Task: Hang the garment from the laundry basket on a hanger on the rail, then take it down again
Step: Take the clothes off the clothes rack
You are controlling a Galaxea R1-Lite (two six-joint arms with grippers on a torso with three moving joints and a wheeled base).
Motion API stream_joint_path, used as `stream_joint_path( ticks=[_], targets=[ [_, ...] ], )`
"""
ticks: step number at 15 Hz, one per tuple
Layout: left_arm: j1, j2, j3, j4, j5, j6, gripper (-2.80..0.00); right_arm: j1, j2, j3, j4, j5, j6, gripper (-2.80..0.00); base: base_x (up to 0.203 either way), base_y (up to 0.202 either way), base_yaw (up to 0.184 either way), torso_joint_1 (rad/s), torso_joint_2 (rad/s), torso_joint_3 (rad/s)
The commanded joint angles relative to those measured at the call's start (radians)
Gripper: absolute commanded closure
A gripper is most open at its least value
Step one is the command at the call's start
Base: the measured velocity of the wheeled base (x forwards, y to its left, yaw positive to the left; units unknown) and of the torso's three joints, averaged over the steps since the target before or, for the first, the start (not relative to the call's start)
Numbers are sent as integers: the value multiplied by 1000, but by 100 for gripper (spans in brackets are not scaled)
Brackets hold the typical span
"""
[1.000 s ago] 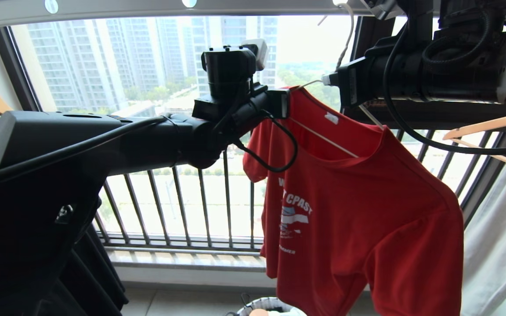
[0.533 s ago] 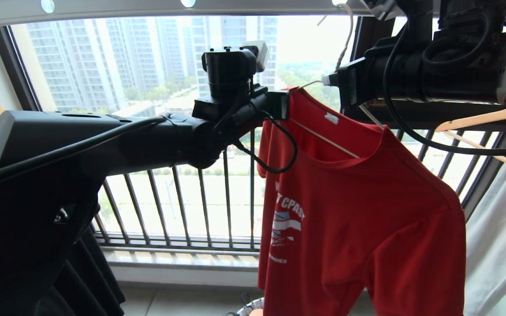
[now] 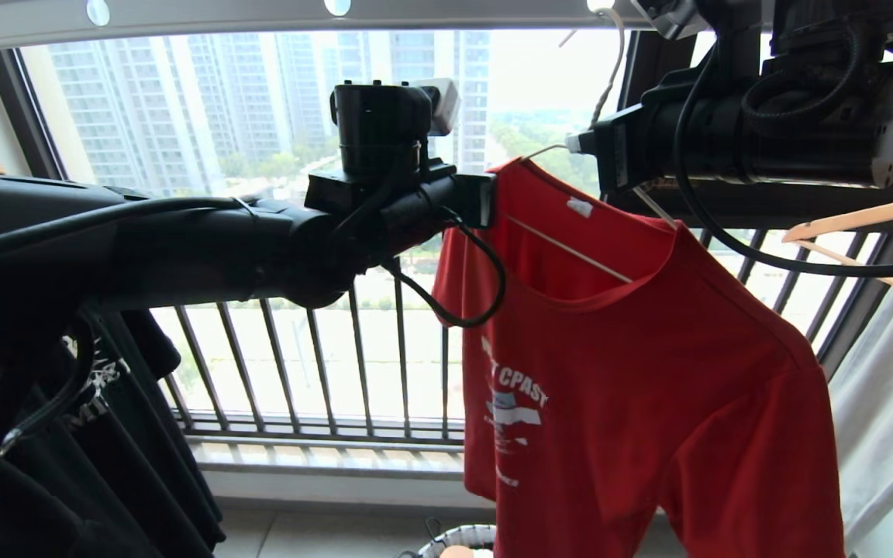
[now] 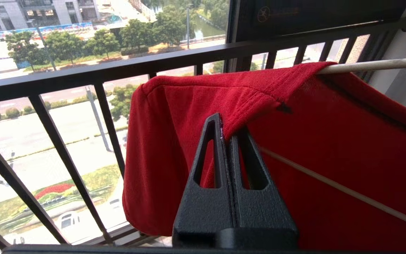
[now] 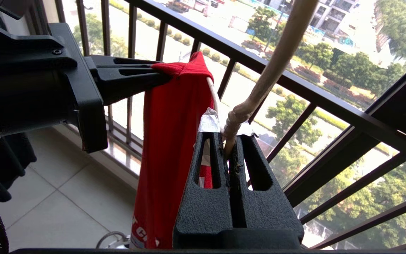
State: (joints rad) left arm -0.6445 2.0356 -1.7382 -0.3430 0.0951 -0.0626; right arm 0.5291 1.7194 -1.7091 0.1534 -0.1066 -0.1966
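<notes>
Both grippers are pressed together on something: the left gripper point(image 4: 228, 132) pinches a fold of the red T-shirt point(image 3: 648, 387) at its shoulder seam, and the right gripper point(image 5: 228, 141) is clamped on the twisted neck of the thin off-white hanger point(image 5: 273, 67). Counting what shows: two robot arms, one red shirt, one wire hanger carrying it, three round white discs along the grey rail point(image 3: 260, 15) at the top of the head view, two wooden hangers point(image 3: 865, 217) at the far right with a pale garment point(image 3: 888, 418) below them, a black shirt point(image 3: 105, 449) at the lower left, and one white mesh basket point(image 3: 458, 539) whose rim only just peeks in at the bottom edge. The head view alone gives the upper part of the shirt hanging with its white lettering and chest graphic, the hanger's hook rising toward the rail, and both arms reaching in level from either side. The left wrist view alone shows the fingertips shut with the red cloth caught between them, the shoulder draped over the hanger's end and the lower bar running across inside the shirt. The right wrist view alone shows the wrapped wire gripped between the fingers, the left gripper from the side holding the cloth, the tiled floor and the dark barred railing point(image 5: 330, 106) behind.
</notes>
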Motion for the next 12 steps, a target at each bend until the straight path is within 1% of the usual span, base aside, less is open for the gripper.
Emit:
stream_joint_path(
  ticks=[1,5,7,10,12],
  targets=[
    [-2,-6,-29,-7,1,-3,-280,0,3,3,3,-1,-3,0,0,0,0,0,0,0],
    [-4,-12,-17,-10,0,-6,-280,0,0,2,5,-1,-3,0,0,0,0,0,0,0],
    [-5,-34,24,-11,-1,-8,-280,0,2,2,4,-1,-3,0,0,0,0,0,0,0],
    [-13,-137,171,-12,-4,-8,-280,0,2,2,3,-1,-3,0,0,0,0,0,0,0],
    [-14,-236,336,-16,-4,-8,-280,0,2,2,3,-1,-3,0,0,0,0,0,0,0]
  ],
)
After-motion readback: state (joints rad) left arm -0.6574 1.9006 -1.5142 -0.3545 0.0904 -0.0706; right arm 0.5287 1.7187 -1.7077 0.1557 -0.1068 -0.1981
